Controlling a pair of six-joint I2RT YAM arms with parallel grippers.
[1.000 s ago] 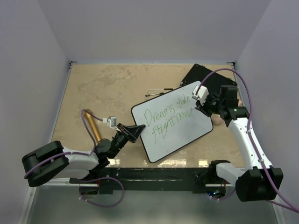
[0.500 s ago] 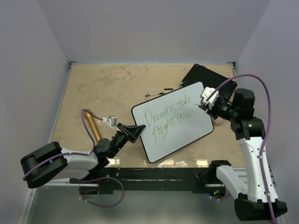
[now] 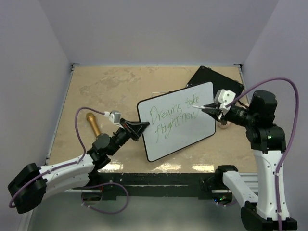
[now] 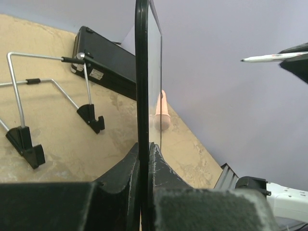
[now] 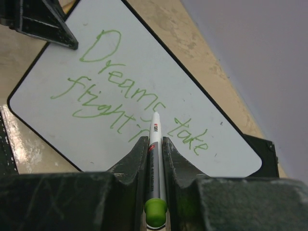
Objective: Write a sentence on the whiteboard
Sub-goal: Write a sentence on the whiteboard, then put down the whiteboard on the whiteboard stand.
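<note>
Green-capped marker (image 5: 155, 166) sits pinched in the right gripper (image 5: 155, 139), whose jaws are closed snugly on its barrel. The tip is aimed left at the whiteboard (image 3: 179, 126) but clear of its surface. The left gripper (image 3: 138, 129) is clamped tight on the board's left edge, holding it tilted up over the middle of the table (image 3: 106, 91). The writing (image 5: 120, 96) reads "Dreams take flight now", so the sentence looks complete. The next move probably calls for lowering the board gently and parking the marker without smearing the ink.
</note>
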